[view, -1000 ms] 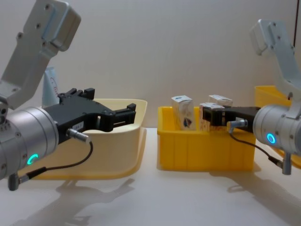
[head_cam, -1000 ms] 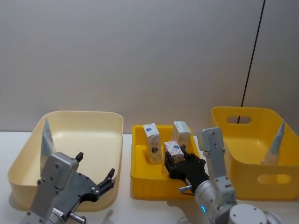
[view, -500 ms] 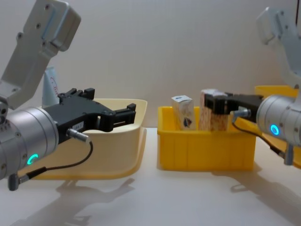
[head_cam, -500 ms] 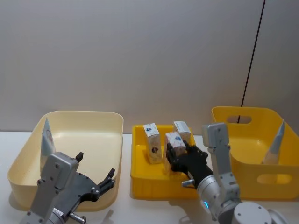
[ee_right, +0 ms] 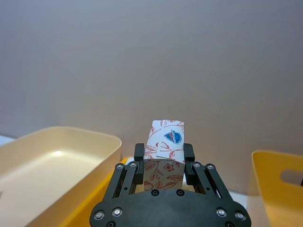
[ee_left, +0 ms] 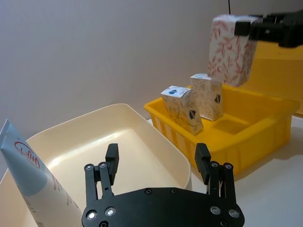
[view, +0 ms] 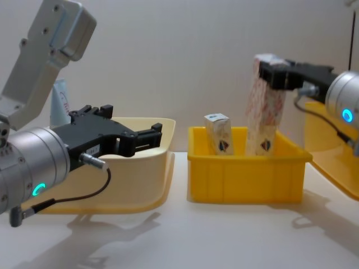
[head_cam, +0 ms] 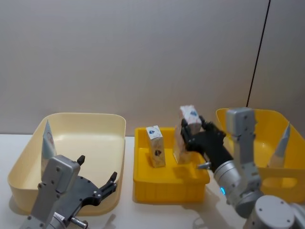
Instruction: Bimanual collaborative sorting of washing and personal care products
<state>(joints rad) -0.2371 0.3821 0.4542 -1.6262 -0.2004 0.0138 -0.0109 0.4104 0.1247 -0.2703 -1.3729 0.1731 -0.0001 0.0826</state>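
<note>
My right gripper is shut on a small white carton with orange-red print and holds it upright in the air above the yellow crate, over the crate's right half. The right wrist view shows the carton clamped between the fingers. Two more cartons stand in the crate. A pale-blue tube leans in the cream tub's left corner. My left gripper hangs open and holding nothing at the tub's near rim.
A larger yellow bin with handle slots stands at the right and holds another tube. The crate sits between tub and bin on a white table. A grey wall closes the back.
My right gripper has lifted the carton up out of the yellow crate and carried it a little to the right. The left arm has not moved.
</note>
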